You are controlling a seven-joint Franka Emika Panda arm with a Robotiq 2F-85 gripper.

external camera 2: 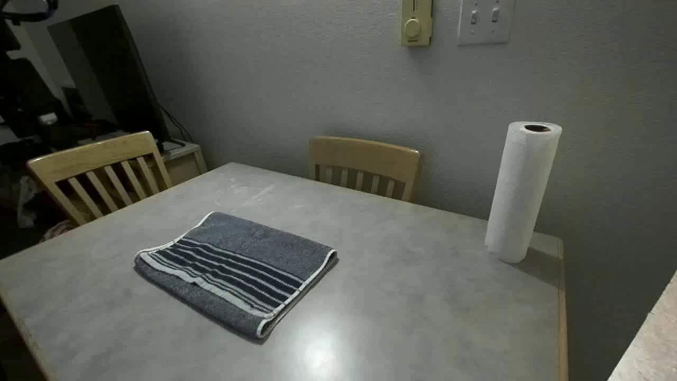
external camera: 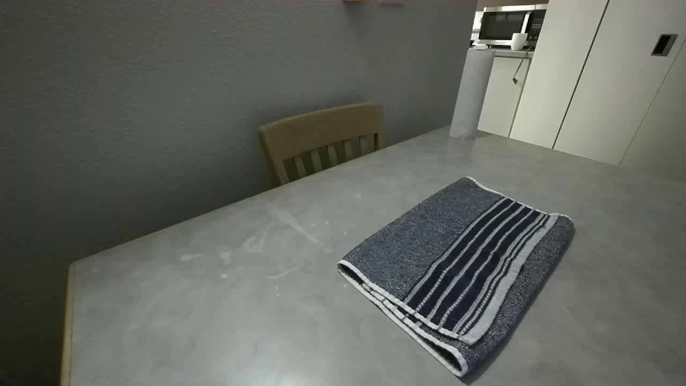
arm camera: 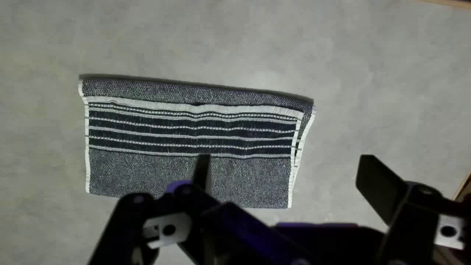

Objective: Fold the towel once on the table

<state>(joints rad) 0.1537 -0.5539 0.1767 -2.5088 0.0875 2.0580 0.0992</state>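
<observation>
The towel lies flat on the table in both exterior views (external camera: 429, 246) (external camera 2: 259, 241). It is doubled over, with two layers and white trim showing along its short edges. Its dark navy and whitish stripes run along the long side, beside a lower layer's grey strip. In the wrist view the towel (arm camera: 158, 165) is seen from above. My gripper (arm camera: 285, 158) is open and empty, its fingers wide apart. One finger overlaps the towel in the picture, the other stands over bare tabletop. The gripper appears high above the table (arm camera: 220, 44). It is not visible near the towel in the exterior views.
A white paper towel roll (external camera 2: 523, 190) stands upright near the table's far edge, also in an exterior view (external camera: 471, 94). A wooden chair (external camera 2: 365, 159) stands against the wall, another (external camera 2: 100, 174) at the table's left side. Table edges (external camera 2: 563, 312) show.
</observation>
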